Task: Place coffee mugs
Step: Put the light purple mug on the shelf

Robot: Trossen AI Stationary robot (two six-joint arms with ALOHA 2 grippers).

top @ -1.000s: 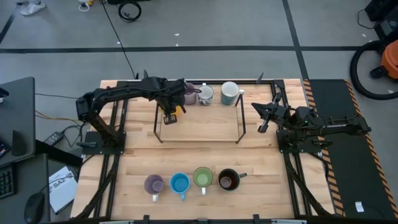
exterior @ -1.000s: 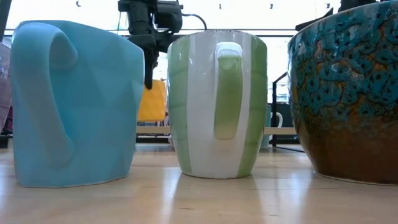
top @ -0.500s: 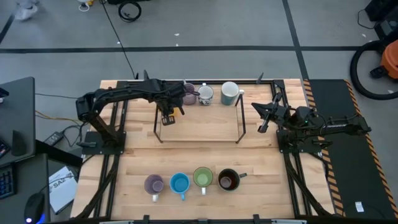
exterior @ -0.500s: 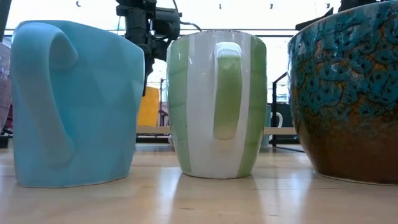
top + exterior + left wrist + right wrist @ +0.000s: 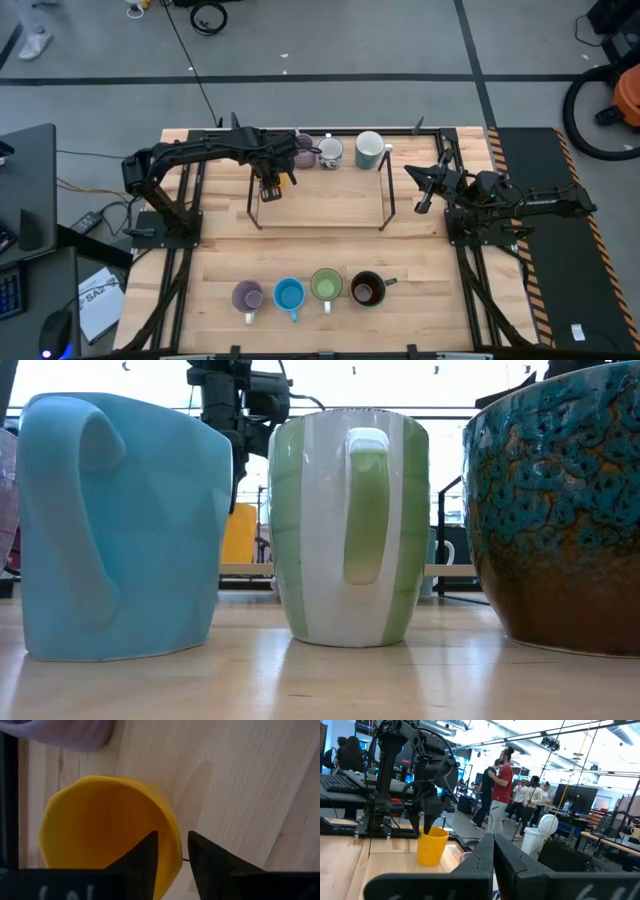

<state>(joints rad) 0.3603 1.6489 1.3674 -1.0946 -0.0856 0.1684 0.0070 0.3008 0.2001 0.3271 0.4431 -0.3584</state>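
Observation:
My left gripper reaches over the far middle of the table and is letting go of the orange mug, which stands upright inside the black wire frame. The purple mug, white patterned mug and pale white-blue mug stand in a row at the far edge. The lavender, bright blue, green and dark mugs stand in a row near the near edge. My right gripper waits shut at the right, off the table top. My left gripper is open around the orange mug's wall at the rim, one finger inside the mug and one outside. The fingers come from above, pointing down. The mug is upright with its base on the raised wooden shelf.
The wire frame's legs stand left and right of the orange mug. Bare wood lies between the frame and the near row of mugs. People stand in the room beyond the table in the right wrist view.
My left gripper has come down with the orange mug, which now sits lower toward the table top than a second ago; it stays upright as the fingers open. In the last half second it has hardly moved.

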